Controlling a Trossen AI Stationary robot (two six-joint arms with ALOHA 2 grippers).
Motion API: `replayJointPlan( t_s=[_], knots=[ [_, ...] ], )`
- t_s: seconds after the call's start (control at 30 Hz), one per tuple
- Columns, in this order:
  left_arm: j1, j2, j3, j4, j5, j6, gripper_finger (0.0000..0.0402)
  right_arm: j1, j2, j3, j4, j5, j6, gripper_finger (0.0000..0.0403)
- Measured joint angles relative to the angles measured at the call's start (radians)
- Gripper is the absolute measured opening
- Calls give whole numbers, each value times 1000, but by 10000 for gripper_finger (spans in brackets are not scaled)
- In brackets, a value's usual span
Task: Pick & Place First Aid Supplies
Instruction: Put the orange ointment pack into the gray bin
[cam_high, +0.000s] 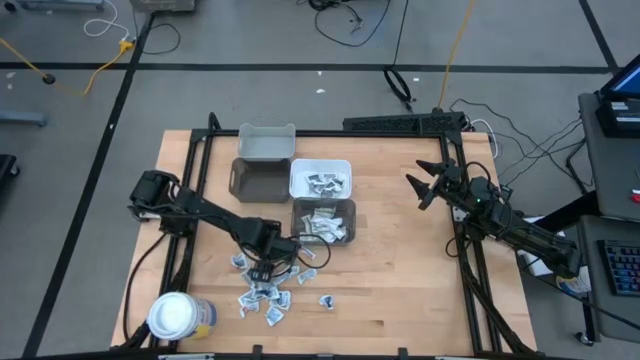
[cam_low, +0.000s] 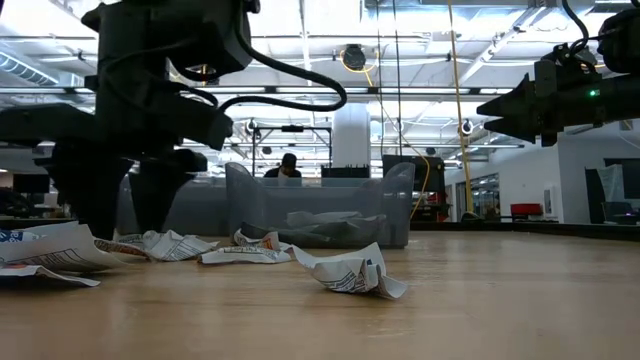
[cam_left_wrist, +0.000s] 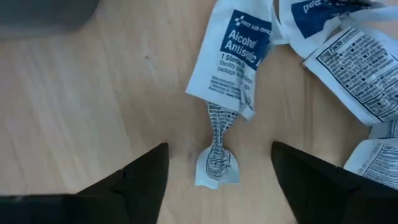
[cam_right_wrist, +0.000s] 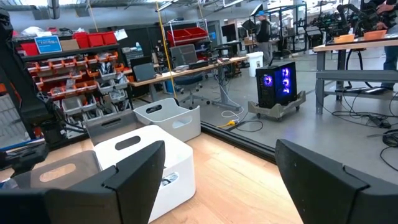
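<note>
Small white first aid packets with blue and black print lie scattered on the wooden table (cam_high: 400, 290) near its front left (cam_high: 262, 297). My left gripper (cam_high: 262, 268) points straight down over them, open. In the left wrist view its fingers stand on either side of a twisted alcohol-wipe packet (cam_left_wrist: 219, 163) that lies flat on the wood, and they do not touch it. More packets (cam_left_wrist: 354, 68) lie just beside it. My right gripper (cam_high: 425, 185) hangs open and level above the table's right side, away from the packets.
Four bins stand at the table's middle back: a light grey one (cam_high: 267, 143), a dark grey one (cam_high: 258, 180), a white one (cam_high: 320, 178) and a clear one (cam_high: 323, 222), the last two holding packets. A white-lidded jar (cam_high: 175, 315) stands at the front left corner.
</note>
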Motion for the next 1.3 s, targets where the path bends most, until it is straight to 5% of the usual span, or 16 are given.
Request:
replayJointPlan(
  t_s=[0.43, 0.67, 0.97, 1.3],
  knots=[
    [3, 2, -2, -11, 9, -27, 17, 0, 0, 0, 0, 0, 0, 297],
    [-1, -66, -10, -62, 122, -82, 5, 0, 0, 0, 0, 0, 0, 297],
    [-1, -427, -7, -15, 400, -202, 3, 0, 0, 0, 0, 0, 0, 297],
    [-1, -764, -5, 511, 537, -458, 2, 0, 0, 0, 0, 0, 0, 297]
  ],
)
